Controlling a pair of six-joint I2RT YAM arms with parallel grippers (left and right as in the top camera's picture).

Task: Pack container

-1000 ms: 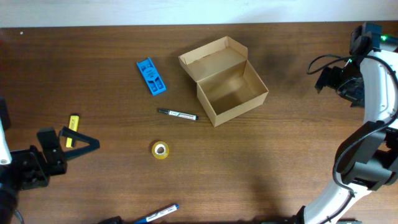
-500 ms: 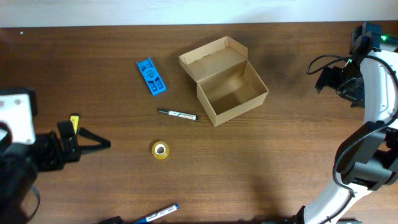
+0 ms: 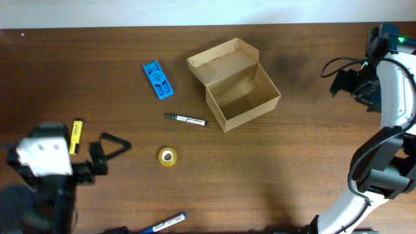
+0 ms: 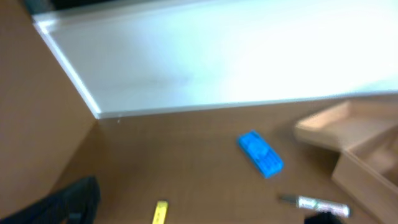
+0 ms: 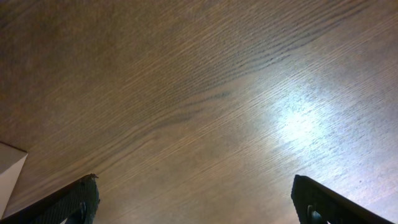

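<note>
The open brown cardboard container (image 3: 242, 93) stands at the table's back middle with its flap lid (image 3: 223, 56) up and nothing inside; its corner shows in the left wrist view (image 4: 367, 158). A black marker (image 3: 185, 119) lies in front of it, a yellow tape roll (image 3: 167, 156) nearer me, a blue marker (image 3: 166, 223) at the front edge, a yellow marker (image 3: 76, 135) at the left. My left gripper (image 3: 116, 146) is open and empty, between the yellow marker and the tape roll. My right gripper (image 3: 344, 81) is open and empty at the far right, over bare wood (image 5: 199, 112).
A flat blue plastic piece (image 3: 158, 79) lies left of the container; it also shows in the left wrist view (image 4: 260, 153). A white wall runs along the table's back edge (image 4: 217, 68). The right arm's cable (image 3: 338, 63) loops near its gripper.
My left arm has moved down, keeping its open gripper beside the yellow marker. The right arm and all objects have not moved.
</note>
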